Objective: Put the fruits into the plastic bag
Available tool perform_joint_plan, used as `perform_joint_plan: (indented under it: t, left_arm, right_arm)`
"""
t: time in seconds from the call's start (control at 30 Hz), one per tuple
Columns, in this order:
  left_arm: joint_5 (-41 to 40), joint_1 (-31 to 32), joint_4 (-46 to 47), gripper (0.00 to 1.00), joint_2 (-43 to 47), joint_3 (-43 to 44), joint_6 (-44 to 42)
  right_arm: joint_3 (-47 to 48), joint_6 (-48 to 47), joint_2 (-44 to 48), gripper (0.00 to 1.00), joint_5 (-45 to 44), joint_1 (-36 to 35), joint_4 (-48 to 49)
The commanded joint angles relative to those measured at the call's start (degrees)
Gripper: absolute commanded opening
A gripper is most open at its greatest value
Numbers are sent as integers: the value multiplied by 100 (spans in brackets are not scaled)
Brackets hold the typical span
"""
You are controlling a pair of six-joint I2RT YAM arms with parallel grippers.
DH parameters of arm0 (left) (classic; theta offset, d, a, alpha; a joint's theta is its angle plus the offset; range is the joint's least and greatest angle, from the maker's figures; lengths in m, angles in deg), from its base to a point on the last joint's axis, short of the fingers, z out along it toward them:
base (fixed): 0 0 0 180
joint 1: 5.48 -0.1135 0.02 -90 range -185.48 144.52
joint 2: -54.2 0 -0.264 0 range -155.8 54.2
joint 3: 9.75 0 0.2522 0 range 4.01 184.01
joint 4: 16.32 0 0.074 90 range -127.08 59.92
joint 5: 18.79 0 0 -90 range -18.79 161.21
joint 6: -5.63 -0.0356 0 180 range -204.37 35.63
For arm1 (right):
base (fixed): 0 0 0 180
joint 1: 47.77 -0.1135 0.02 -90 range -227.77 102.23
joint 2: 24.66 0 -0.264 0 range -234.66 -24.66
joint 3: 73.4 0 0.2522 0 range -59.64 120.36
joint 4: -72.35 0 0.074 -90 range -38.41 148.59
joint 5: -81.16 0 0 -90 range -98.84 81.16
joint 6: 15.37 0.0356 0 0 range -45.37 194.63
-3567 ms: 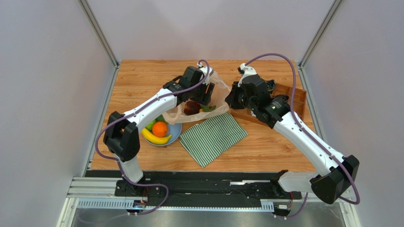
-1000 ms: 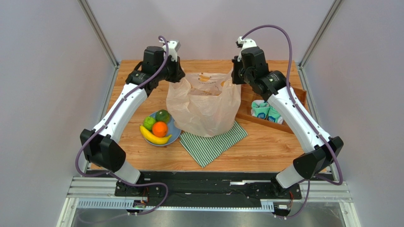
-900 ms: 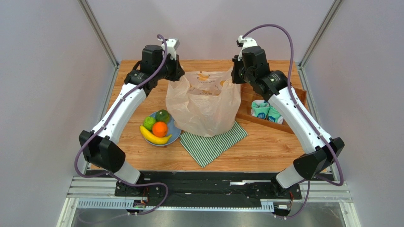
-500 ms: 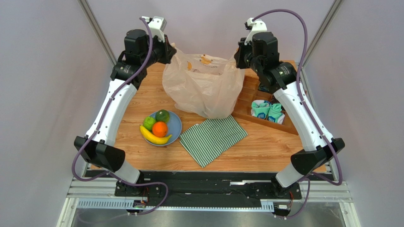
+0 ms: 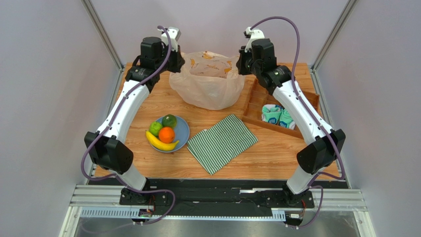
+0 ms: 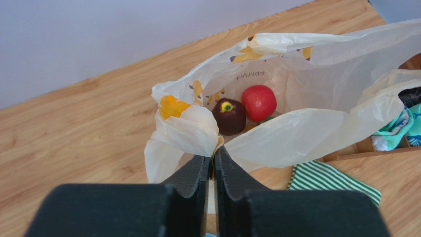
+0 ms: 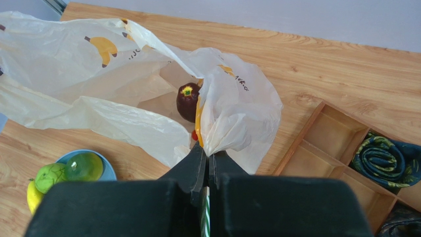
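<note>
Held open at far bench (image 5: 276,148): plastic bag (image 5: 207,91), left claw (image 6: 212,159) and right claw (image 7: 207,159) each clamped on its edge (red apple (image 6: 258,102), dark purple-brown fruit (image 6: 229,116) inside).

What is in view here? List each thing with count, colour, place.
plastic bag: one, whitish, far middle
dark purple-brown fruit: one, in the bag
red apple: one, in the bag
plate: one, blue, near left
banana: one, yellow, on plate
orange: one, on plate
green fruits: two, on plate
striped cloth: one, green-white, near middle
wooden tray: one, brown, right
rolled socks: at least three, teal and dark, in tray
left gripper: black, shut on bag handle
right gripper: black, shut on other handle
</note>
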Motion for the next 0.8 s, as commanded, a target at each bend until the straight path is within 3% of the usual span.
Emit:
perform_joint_plan:
  t: [0.0, 0.07, 0.1, 0.17, 0.2, 0.3, 0.53, 0.77]
  left_arm:
    - [-131, -36, -86, 30, 94, -78, -28]
    - [-122, -36, -52, 47, 278, -184, 25]
    - [-122, -36, -43, 63, 358, -219, 95]
    - [-105, -36, 1, 73, 638, -377, 165]
    - [-96, -36, 27, 88, 753, -447, 235]
    - [-113, -36, 203, 94, 1341, -938, 341]
    - [-464, -256, 161, 95, 3010, -2713, 745]
    - [-983, -598, -60, 96, 4058, -4217, 1326]
  right_arm:
    - [-325, 221, 104, 0, 96, -4, 327]
    - [-431, 283, 156, 0, 148, -4, 292]
    - [-449, 371, 165, 0, 174, -4, 266]
    - [-458, 450, 183, 0, 245, -4, 178]
    - [-458, 485, 200, 0, 280, -4, 143]
    - [-484, 591, 244, 0, 359, -4, 46]
    - [-765, 846, 437, 0, 579, -4, 2]
    - [-1222, 1311, 674, 0, 842, -4, 168]
